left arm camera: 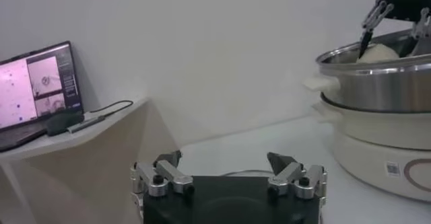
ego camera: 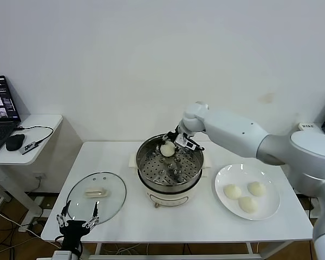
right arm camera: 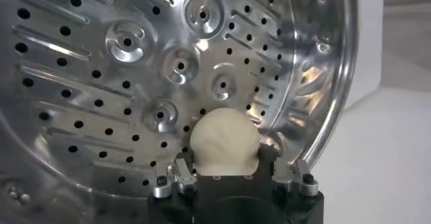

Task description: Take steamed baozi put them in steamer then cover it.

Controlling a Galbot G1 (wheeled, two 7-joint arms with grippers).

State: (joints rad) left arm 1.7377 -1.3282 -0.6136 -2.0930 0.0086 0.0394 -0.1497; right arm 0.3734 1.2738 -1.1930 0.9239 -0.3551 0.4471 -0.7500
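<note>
Left gripper [ego camera: 76,221]: parked at the near left edge of the white table [ego camera: 124,216], raised, just in front of the cover. Its fingers [left arm camera: 161,171] stand wide apart with nothing between them.

Cover [ego camera: 96,196]: clear glass lid with steel rim, lying flat on the table's near left part, cream oblong handle [ego camera: 96,191] facing up. It sits well apart from the steamer.

White plate [ego camera: 271,208]: flat, on the table's right part, just beside the steamer. It carries three steamed baozi [ego camera: 248,204], cream-white and round, grouped close together near its centre.

Steamer [ego camera: 170,189]: shiny steel pot on a white base, at the middle of the table, uncovered. The perforated tray [right arm camera: 101,77] inside shows rows of holes and raised round bosses.

Fourth baozi [right arm camera: 225,141]: at the far side of the steamer, near the pot's back wall, low over or on the tray; contact with the tray cannot be told. It sits between the jaws of the right gripper.

Right gripper [ego camera: 171,145]: reaching into the steamer from the far right, arm extended over the pot's back rim. Its jaws stand fairly wide, one on each side of the bun; whether they press it or are letting it go cannot be told.

Side desk [ego camera: 38,122]: left of the table, farther back, bearing an open laptop [ego camera: 0,111], a dark mouse [ego camera: 14,142] and a cable.

Background: plain white wall.
</note>
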